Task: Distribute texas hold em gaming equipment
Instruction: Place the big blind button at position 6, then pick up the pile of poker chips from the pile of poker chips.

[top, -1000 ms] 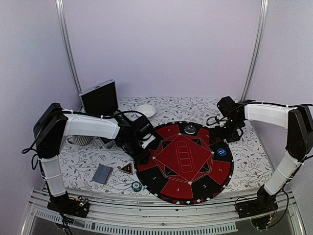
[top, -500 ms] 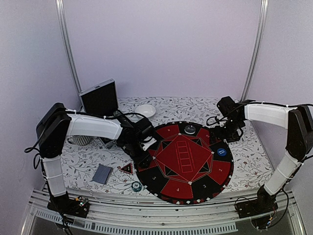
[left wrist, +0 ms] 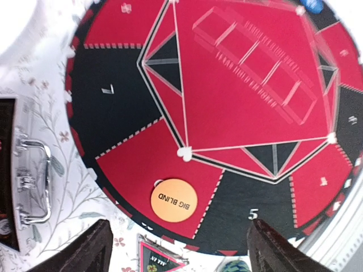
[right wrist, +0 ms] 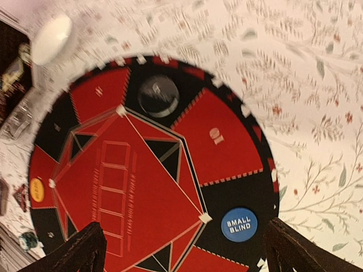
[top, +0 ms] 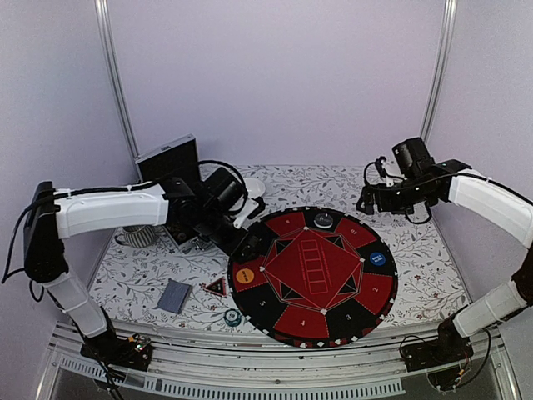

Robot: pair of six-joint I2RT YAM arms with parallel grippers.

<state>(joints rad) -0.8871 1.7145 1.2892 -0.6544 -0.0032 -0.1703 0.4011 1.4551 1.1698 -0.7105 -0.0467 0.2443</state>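
Grey-blue cards (top: 175,295) lie on the worktop (top: 133,275), left of the mat (top: 312,267). The left pincer (left wrist: 181,252) gapes wide and empty above the orange disc (left wrist: 173,199), which rests on a red segment. The blue disc (right wrist: 239,225) sits on a black segment. The right pincer (right wrist: 187,252) hangs wide open, empty.

L arm (top: 108,208) & R arm (top: 491,196) both elbow-bent, reaching inward, jaws wide apart, empty.

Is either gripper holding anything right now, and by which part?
Nothing is held. The left gripper and right gripper both stand open and empty; the orange button disc lies free on the mat.
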